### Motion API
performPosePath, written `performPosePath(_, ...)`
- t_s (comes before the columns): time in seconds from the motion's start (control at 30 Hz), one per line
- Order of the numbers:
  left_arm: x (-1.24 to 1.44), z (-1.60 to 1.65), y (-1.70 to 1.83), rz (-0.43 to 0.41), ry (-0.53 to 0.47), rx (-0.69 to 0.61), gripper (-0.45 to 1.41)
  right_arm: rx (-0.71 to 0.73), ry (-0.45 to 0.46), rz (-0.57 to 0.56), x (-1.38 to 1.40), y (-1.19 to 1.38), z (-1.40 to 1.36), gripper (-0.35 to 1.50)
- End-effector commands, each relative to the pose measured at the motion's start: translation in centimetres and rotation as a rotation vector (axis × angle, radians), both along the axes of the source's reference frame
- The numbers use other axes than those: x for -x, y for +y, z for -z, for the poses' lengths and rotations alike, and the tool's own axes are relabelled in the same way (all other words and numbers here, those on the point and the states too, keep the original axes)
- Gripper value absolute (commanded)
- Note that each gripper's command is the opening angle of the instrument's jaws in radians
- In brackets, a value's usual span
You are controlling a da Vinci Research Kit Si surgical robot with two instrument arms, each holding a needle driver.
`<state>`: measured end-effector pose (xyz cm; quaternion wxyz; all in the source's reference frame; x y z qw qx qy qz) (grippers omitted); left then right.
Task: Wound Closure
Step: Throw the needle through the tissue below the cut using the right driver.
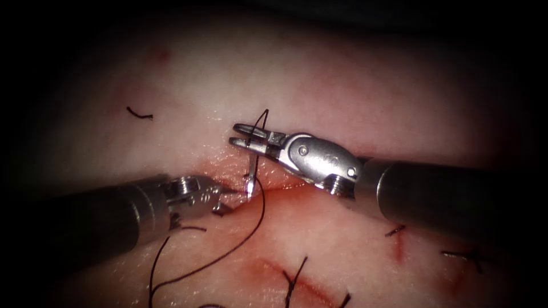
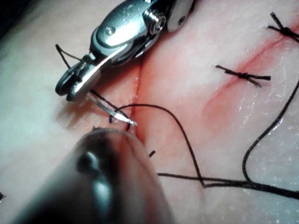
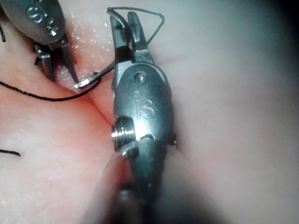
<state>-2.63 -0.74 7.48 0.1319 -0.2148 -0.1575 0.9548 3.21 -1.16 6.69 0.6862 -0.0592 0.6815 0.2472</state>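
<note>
My right tool (image 1: 240, 134) comes in from the right, its jaws shut on the curved needle (image 1: 251, 171) near its tail. The needle runs down from those jaws to the cut (image 1: 288, 186), where its bright tip lies bare at the edge. I cannot tell whether any part is in the tissue (image 1: 342, 85). My left tool (image 1: 228, 198) sits just left of the tip, jaws open and holding nothing. The left wrist view shows the needle (image 2: 112, 108) below the right tool (image 2: 69, 88). In the right wrist view the needle tip (image 3: 79, 85) lies beside the left tool (image 3: 57, 70). Black thread (image 1: 251, 234) loops over the right jaws and trails down to the lower left.
Finished stitches with short cut ends sit on other cuts at the front (image 1: 294, 276) and front right (image 1: 397, 231). A loose cut end of thread (image 1: 140, 114) lies at the back left. Red fluid (image 1: 319, 197) stains the tissue along the cut.
</note>
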Motion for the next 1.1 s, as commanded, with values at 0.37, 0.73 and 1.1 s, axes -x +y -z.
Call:
performPosePath(0.37,0.06,0.0,0.03,0.01,-0.02,-0.004,0.14,0.06,-0.002,0.012,-0.13,-0.2,-0.19,-0.35)
performPosePath(0.73,0.06,0.11,0.03,0.034,-0.034,-0.002,0.14,0.114,-0.012,0.036,-0.09,-0.25,-0.26,-0.35)
performPosePath(1.1,0.07,0.21,0.1,0.044,-0.057,0.011,0.09,0.082,-0.028,0.095,0.03,-0.4,-0.23,-0.35)
